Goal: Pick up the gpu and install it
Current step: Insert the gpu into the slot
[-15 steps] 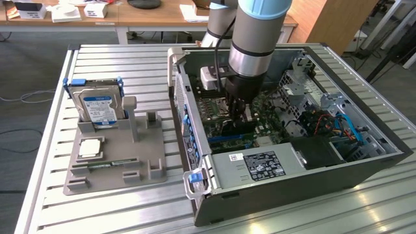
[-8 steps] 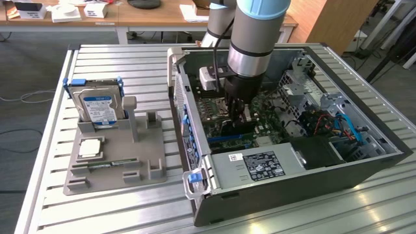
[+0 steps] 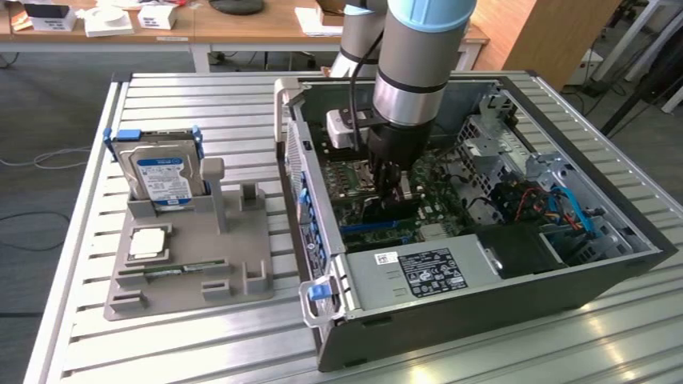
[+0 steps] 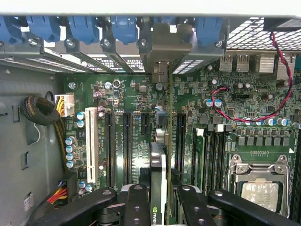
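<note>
Inside an open desktop computer case [image 3: 613, 276], my gripper [image 4: 161, 195] holds the gpu [image 4: 158, 165]. My black, rounded fingers [image 4: 136, 202] are clamped on its two flat faces. The card stands on edge, a thin dark slab with a silvery strip along its spine. It is lined up with one of the long black slots on the green motherboard [image 4: 225, 117]. Its far end meets the grey metal bracket [image 4: 162, 44] at the case's rear wall. I cannot tell whether its lower edge sits fully in the slot.

A row of glossy blue plastic clips [image 4: 124, 28] runs along that wall, above perforated steel covers. A twisted red-and-black wire [image 4: 278, 70] loops over the board, near the square, steel-framed processor socket [image 4: 256, 181].

In the exterior view the case is dark sheet metal lying on its side, with a boxy grey power supply [image 3: 421, 272] carrying a printed label. It rests on a table [image 3: 160, 356] of ribbed aluminium slats. On the exterior view's left, a matte grey moulded holder [image 3: 197, 280] carries an upright silver hard drive [image 3: 160, 172] with a blue-and-white label. Beyond the table are a pale wooden desk [image 3: 245, 30] and grey carpet [image 3: 43, 104].
</note>
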